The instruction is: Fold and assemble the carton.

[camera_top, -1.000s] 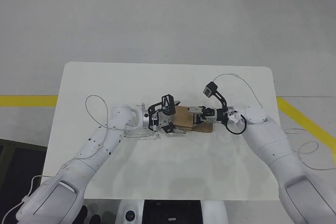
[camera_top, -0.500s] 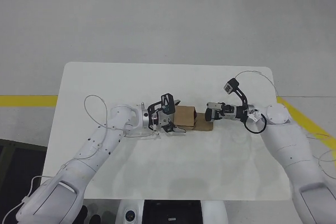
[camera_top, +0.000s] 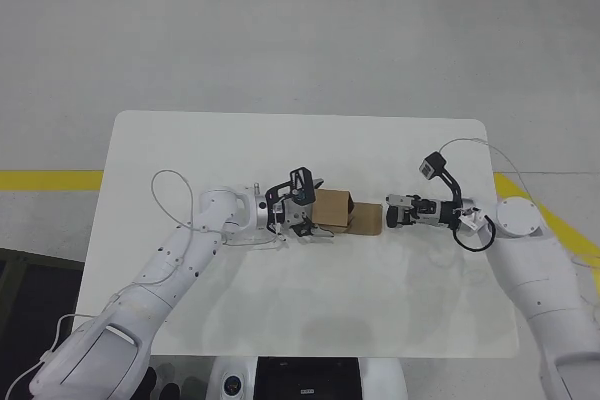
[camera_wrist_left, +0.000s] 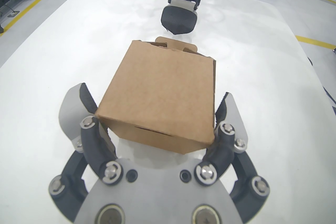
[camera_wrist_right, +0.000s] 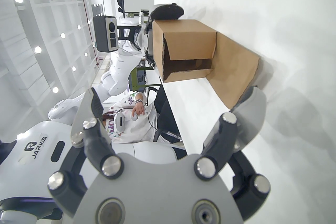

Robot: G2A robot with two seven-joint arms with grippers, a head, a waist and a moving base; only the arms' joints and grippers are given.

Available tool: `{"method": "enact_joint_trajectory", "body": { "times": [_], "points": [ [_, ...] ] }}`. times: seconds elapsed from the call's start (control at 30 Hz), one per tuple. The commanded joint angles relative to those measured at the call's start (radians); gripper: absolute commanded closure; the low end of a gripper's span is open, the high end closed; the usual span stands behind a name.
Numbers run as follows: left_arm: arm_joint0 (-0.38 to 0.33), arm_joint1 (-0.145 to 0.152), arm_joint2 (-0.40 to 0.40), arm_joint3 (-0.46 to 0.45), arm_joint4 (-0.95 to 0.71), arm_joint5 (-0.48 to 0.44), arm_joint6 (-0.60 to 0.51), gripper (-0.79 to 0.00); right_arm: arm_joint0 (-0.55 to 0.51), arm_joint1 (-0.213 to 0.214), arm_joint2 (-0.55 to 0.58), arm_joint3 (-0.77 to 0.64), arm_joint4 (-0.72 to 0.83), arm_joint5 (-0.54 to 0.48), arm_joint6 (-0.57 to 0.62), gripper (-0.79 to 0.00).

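A brown carton lies on its side near the middle of the white table. My left gripper is open around its closed end, a finger beside each near corner. The carton's far end is open, and its long flap lies flat on the table. In the right wrist view the carton's hollow inside faces the camera, with the flap spread toward it. My right gripper stands open just right of the flap, nothing between its fingers; one fingertip is close to the flap's edge.
The table's right edge runs under the right arm. Loose cables trail from both arms over the tabletop. White tabletop lies bare in front of and behind the carton.
My right gripper has drawn back to the right, out of the carton's open end and past the flap. The left gripper and carton have stayed put.
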Motion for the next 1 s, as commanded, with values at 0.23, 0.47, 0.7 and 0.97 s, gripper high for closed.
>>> {"method": "enact_joint_trajectory", "body": {
  "times": [0.23, 0.47, 0.7, 0.97],
  "points": [
    [-0.001, -0.003, 0.003, 0.004, 0.009, 0.008, -0.001, -0.785, 0.017, -0.023, -0.051, 0.074, 0.040, -0.036, 0.008, -0.785],
    [-0.001, -0.004, 0.002, 0.008, 0.012, 0.007, -0.001, -0.785, 0.047, -0.044, -0.086, 0.136, 0.082, -0.050, 0.037, -0.785],
    [-0.001, -0.004, 0.002, 0.006, 0.014, 0.006, 0.000, -0.785, 0.056, -0.050, -0.089, 0.121, 0.144, -0.032, 0.054, -0.785],
    [0.000, -0.005, 0.000, 0.007, 0.018, 0.006, 0.002, -0.785, 0.013, -0.046, -0.054, 0.064, 0.275, -0.010, 0.077, -0.785]
  ]
}}
